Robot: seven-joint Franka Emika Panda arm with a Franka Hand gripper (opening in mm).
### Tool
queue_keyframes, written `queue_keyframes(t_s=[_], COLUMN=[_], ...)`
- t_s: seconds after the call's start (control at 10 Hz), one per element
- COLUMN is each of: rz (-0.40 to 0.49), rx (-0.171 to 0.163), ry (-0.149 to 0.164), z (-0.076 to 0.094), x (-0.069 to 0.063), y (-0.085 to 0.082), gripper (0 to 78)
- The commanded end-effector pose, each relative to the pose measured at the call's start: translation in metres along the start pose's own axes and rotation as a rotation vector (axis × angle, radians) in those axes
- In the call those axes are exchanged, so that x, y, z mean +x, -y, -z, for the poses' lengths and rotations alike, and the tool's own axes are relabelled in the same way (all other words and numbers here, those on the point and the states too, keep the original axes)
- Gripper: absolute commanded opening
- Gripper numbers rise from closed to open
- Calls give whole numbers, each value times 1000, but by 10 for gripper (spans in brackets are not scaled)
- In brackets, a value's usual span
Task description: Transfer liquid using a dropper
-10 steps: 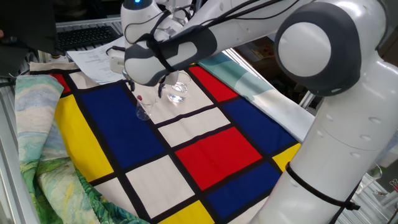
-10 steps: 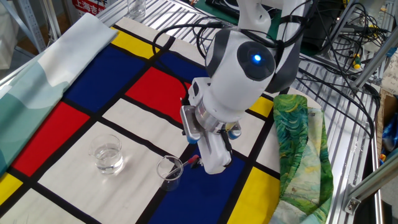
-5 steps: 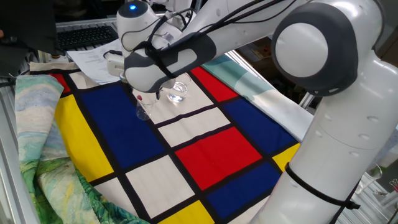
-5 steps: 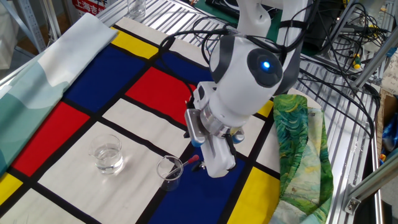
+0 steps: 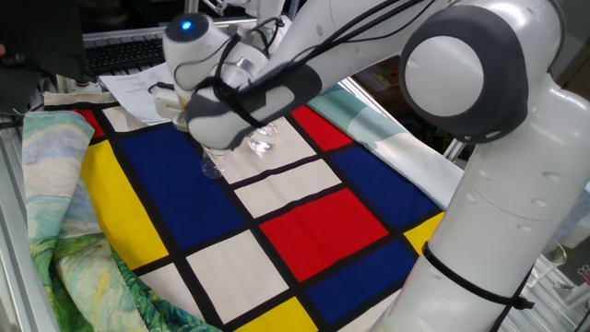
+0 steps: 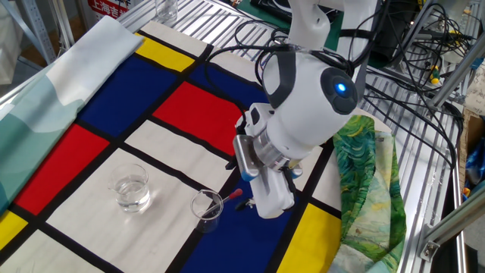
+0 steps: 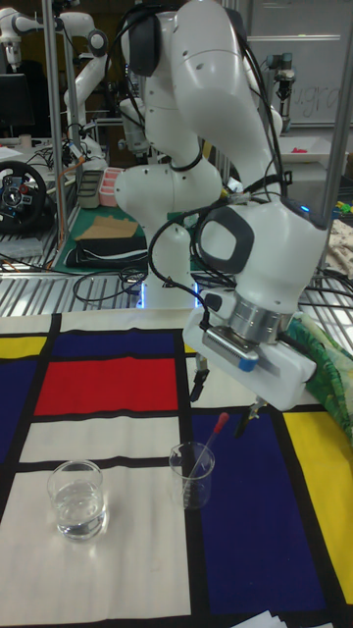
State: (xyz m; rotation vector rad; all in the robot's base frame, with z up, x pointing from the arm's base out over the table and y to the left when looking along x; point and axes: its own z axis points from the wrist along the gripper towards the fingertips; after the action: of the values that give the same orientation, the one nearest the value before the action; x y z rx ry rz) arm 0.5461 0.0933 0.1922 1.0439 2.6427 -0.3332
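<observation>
Checkered cloth point(image 6: 189, 114): gripper point(image 7: 224, 400) barely shifted, fingers spread, empty; dropper point(image 7: 207, 447) leans in glass point(image 7: 192, 476).

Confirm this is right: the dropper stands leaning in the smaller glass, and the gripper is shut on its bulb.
Wrong about the grip. In the tall fixed view the dropper does lean in the smaller glass, but the gripper hangs open above it, fingers apart and clear of the bulb.
</observation>
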Motion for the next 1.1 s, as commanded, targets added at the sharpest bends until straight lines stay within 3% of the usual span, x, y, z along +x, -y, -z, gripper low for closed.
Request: queue_keyframes(t_s=[0.1, 0.6, 0.7, 1.1], rz=[6, 4, 5, 5], rx=[2, 7, 6, 6], ry=[26, 72, 75, 75], z=[0, -3, -3, -3], x=[2, 8, 9, 9], y=[1, 0, 0, 0], gripper=[774, 774, 11, 11])
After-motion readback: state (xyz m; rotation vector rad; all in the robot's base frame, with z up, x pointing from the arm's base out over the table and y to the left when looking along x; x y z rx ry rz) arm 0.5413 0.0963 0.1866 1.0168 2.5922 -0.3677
